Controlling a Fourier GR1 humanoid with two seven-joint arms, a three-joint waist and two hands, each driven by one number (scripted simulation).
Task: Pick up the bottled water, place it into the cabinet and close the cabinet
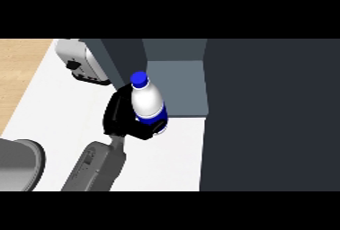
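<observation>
Held upright in curled black left hand (126,117): white plastic water bottle with blue cap (147,101), long axis nearly vertical, just left of open dark grey cabinet (174,87), so next rightward, inward

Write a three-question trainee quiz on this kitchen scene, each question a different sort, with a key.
1. True or false: the bottled water lies flat on the counter.
2. Which robot hand holds the bottle? A. left B. right C. neither
3. Fill in: the bottle's cap is ____ in colour.

Key
1. False: it stands upright in the hand, in front of the open cabinet.
2. A: the black fingers curl round its lower part; the other hand is not in view.
3. Blue.
</observation>
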